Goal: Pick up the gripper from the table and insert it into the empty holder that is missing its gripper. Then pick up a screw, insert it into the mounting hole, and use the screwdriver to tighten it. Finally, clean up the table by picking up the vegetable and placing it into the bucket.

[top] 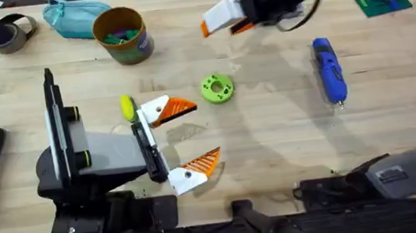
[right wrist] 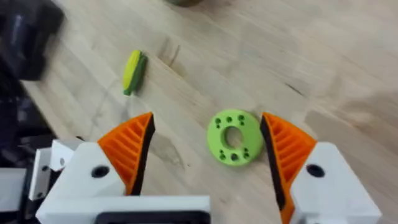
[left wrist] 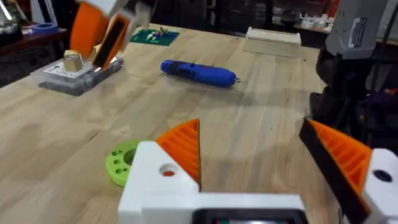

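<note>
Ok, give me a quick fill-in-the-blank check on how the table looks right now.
1. The screwdriver lying on the table is ___ in colour.
2. The vegetable, not yet in the bucket, is mostly ___.
3. The left gripper and the right gripper are both ___.

Missing words: blue; yellow; open.

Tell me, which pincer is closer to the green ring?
Left. The left pincer sits just beside the green ring; the right pincer hangs farther back over the table.
</note>
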You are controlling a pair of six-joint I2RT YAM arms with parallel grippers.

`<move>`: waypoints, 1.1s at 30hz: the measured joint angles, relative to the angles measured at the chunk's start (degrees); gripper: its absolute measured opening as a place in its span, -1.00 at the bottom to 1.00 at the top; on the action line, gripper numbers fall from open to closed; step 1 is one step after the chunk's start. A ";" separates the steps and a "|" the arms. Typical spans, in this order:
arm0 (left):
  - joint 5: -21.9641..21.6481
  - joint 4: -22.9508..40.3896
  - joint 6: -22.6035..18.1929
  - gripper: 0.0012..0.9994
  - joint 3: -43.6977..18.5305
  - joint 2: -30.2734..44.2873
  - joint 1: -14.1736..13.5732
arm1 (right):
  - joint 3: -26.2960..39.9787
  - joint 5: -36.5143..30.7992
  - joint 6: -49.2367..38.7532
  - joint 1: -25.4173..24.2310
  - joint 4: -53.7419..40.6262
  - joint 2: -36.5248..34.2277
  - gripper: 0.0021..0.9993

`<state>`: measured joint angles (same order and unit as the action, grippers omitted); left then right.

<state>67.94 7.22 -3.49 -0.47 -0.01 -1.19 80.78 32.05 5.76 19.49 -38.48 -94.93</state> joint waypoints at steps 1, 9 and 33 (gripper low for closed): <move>0.00 0.00 0.00 0.97 0.00 0.00 0.00 | 0.46 -1.71 -1.38 0.00 -2.00 1.79 1.00; 0.00 0.00 0.00 0.97 0.00 0.00 0.00 | 0.79 -12.44 -5.40 0.00 -12.11 13.20 0.99; -0.05 0.00 0.02 0.97 0.00 0.00 0.00 | -15.08 -25.38 -12.33 9.19 -17.15 20.98 0.99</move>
